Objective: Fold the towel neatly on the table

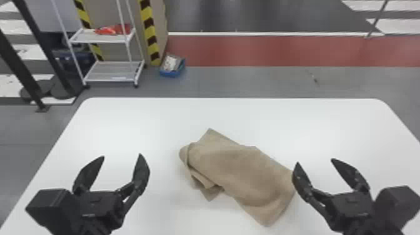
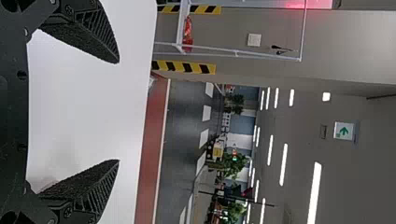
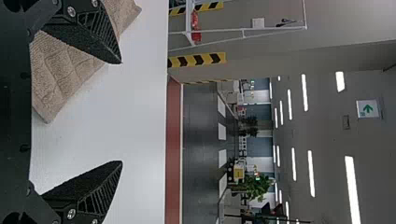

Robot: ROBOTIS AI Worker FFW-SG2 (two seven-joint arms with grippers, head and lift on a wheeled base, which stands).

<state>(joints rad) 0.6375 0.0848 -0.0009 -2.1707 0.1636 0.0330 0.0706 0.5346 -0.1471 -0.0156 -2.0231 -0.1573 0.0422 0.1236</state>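
My spread, empty left pincer [image 1: 122,155] and right pincer [image 1: 315,161] flank the rumpled tan cloth towel [image 1: 240,168] on the smooth white desk [image 1: 131,125].

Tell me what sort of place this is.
Probably an indoor workshop or hall: the white wheeled metal rack, the yellow-and-black striped corner guard and the green-and-white arrow sign suggest it.

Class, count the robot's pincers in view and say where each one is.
2. The left pincer is open over the left part of the table; the right pincer is open near the right end of the towel.
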